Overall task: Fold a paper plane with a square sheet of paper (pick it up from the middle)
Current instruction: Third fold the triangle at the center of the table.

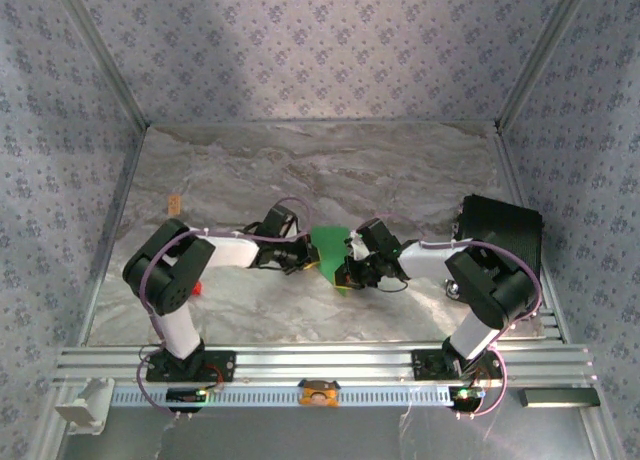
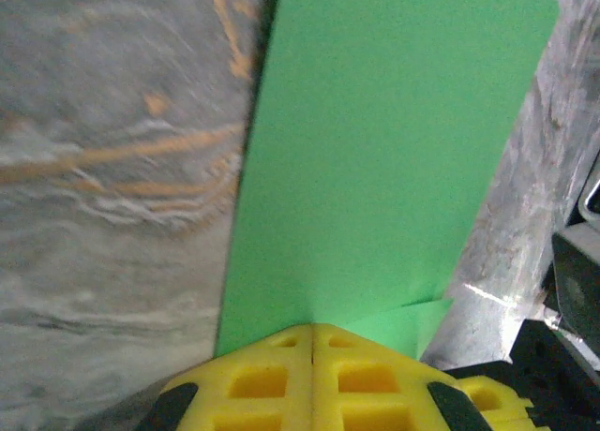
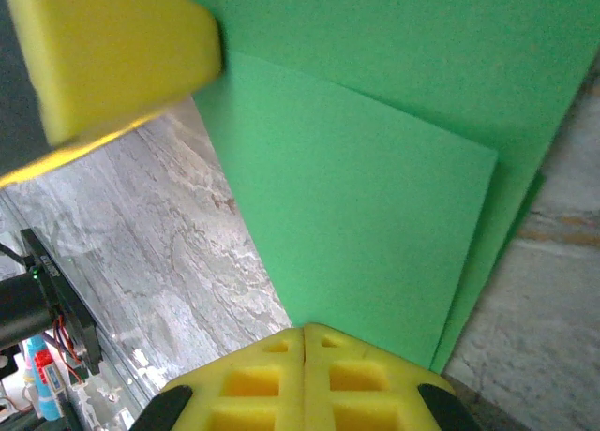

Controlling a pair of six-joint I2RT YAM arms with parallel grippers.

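One green sheet of paper [image 1: 330, 242] sits at the centre of the top view, lying on the marbled table [image 1: 300, 170], between the two arms that reach in from lower left and lower right. It is the single piece of paper in sight, and it is no longer flat: at least two layers overlap.

In the left wrist view, the left pincer [image 2: 312, 330] is at the bottom centre, its two yellow fingers pressed together with no gap, and they press on the sheet from above. From there the paper runs up as a broad green band to the top of the frame. A small folded flap pokes out just right of the fingertips.

In the right wrist view, the right pincer [image 3: 305, 333] is also at the bottom centre, its two yellow fingers closed tight on the paper's edge. Here two green layers show: a nearer panel with a corner at the right, and a larger one behind it reaching the top. One more yellow finger [image 3: 103, 56] presses against the sheet in the upper left of that frame.

In the top view, one small red block [image 1: 197, 287] lies on the table beside the left arm, at left of centre. One black box [image 1: 503, 230] stands at the right edge, behind the right arm.
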